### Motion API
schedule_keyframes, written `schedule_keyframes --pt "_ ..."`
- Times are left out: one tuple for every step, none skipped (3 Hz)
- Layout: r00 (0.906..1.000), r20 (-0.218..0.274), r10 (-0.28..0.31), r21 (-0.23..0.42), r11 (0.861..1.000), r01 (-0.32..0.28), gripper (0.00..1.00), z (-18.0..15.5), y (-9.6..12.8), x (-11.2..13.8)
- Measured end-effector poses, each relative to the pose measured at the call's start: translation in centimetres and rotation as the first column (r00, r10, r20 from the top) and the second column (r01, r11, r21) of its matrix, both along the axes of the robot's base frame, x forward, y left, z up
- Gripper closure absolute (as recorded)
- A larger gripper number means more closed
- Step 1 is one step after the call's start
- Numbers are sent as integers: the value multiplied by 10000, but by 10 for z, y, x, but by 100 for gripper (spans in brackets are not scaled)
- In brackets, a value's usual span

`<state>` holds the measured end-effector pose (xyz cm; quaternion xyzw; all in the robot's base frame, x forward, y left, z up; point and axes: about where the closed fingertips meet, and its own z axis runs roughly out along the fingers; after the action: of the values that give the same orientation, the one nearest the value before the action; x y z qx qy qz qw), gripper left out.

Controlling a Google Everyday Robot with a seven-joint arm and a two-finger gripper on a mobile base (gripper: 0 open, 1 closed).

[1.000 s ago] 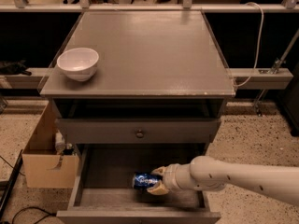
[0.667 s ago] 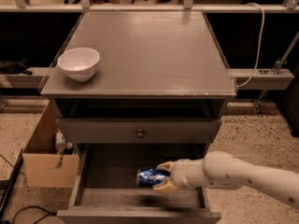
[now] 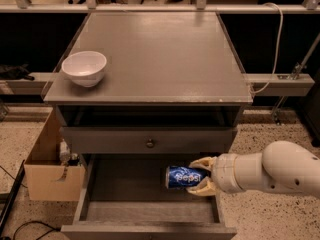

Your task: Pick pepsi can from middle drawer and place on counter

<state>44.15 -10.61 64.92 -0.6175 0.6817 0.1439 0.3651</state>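
Jaws round pepsi can [image 3: 184, 177], over mid drawer [image 3: 125, 184].

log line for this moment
stage: grasp | end effector: shut on pepsi can, held sideways over middle drawer | counter: can not yet placed

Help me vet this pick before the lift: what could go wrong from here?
1. The gripper clamps the pepsi can, lying sideways, at its right end only; it may twist or slip.
2. The can is over the middle drawer, right under the closed drawer front and the counter edge; a straight lift could knock it.
3. The white bowl stands at the counter's front left; placing there risks a bump.
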Motion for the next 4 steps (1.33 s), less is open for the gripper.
schedule_keyframes --pt "10000 2 0 -1 10000 0 100 0 0 0" --pt "9980 607 153 -239 9996 -138 100 33 -2 -14" --pt "9824 1773 593 -525 9973 -507 100 109 2 -37" --pt "9556 2891 572 159 9978 -645 100 201 -5 -57"
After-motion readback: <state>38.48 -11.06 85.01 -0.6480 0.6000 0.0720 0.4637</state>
